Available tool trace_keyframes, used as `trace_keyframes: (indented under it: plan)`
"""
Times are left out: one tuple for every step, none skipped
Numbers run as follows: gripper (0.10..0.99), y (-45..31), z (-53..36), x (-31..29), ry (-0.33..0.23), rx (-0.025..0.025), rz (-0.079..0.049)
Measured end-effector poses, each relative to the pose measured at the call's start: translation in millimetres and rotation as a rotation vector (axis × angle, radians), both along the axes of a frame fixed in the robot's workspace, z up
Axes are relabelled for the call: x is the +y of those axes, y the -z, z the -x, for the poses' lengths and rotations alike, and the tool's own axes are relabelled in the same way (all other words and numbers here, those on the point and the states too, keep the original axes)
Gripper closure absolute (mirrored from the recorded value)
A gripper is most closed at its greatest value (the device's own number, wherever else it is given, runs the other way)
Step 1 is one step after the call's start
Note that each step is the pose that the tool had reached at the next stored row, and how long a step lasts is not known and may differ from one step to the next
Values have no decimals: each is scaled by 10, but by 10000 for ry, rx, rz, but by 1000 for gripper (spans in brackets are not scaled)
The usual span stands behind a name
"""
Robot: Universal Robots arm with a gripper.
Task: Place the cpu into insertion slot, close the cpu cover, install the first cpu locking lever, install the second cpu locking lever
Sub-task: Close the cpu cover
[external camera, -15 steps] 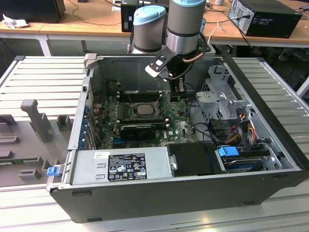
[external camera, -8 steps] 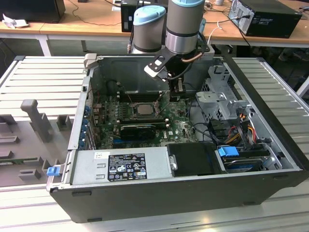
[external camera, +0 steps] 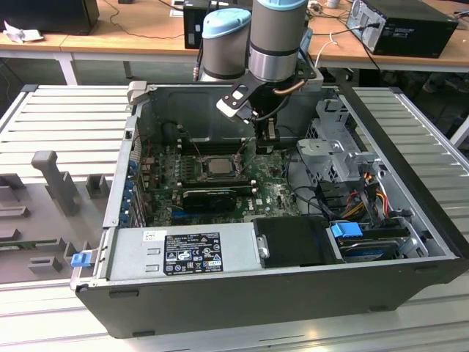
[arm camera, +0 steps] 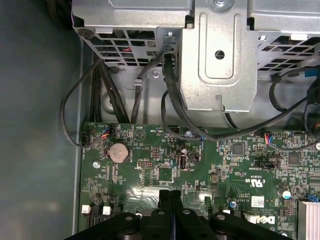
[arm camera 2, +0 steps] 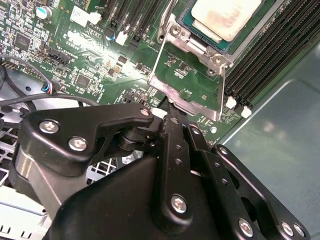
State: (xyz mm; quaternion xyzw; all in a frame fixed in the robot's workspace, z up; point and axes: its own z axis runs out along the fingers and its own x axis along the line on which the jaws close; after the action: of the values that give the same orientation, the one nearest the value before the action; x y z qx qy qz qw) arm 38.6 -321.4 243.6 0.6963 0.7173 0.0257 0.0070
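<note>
1. The pincer (arm camera: 170, 199) is closed: in the first wrist view its two black fingers (arm camera: 163, 200) lie pressed together with no gap, and nothing shows between them. In the second wrist view the tips (arm camera 2: 170, 116) sit right at the free edge of the cpu cover (arm camera 2: 192, 104); I cannot tell if they touch it.
2. The arm (external camera: 275, 44) comes down steeply into the open computer case (external camera: 410, 220), its wrist near vertical and the pincer (external camera: 264, 143) pointing down at the green board (arm camera: 165, 167).
3. To the exterior view's left of the pincer, the cpu (external camera: 218, 166) lies flat in the insertion slot (arm camera 2: 175, 31), its pale face (arm camera 2: 225, 17) uncovered.
4. Between cpu and pincer, the cover is swung open, with board showing through its window.
5. To the exterior view's right of the pincer stands the metal drive cage (external camera: 330, 150).
</note>
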Motion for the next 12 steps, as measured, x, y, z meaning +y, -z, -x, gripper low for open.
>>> trace_keyframes:
  plan:
    - [980, 0, 2, 0, 0, 0, 0]
    - [980, 0, 3, 0, 0, 0, 0]
    - [980, 0, 5, 0, 0, 0, 0]
    - [980, 0, 6, 0, 0, 0, 0]
    - [980, 0, 9, 0, 1, 0, 0]
    - [980, 0, 12, 0, 0, 0, 0]
    - [980, 0, 14, 0, 0, 0, 0]
    - [980, 0, 16, 0, 0, 0, 0]
    - [980, 0, 18, 0, -1, 0, 0]
    - [980, 0, 21, 0, 0, 0, 0]
    - [980, 0, 23, 0, 0, 1, 0]
    - [980, 0, 24, 0, -1, 0, 0]
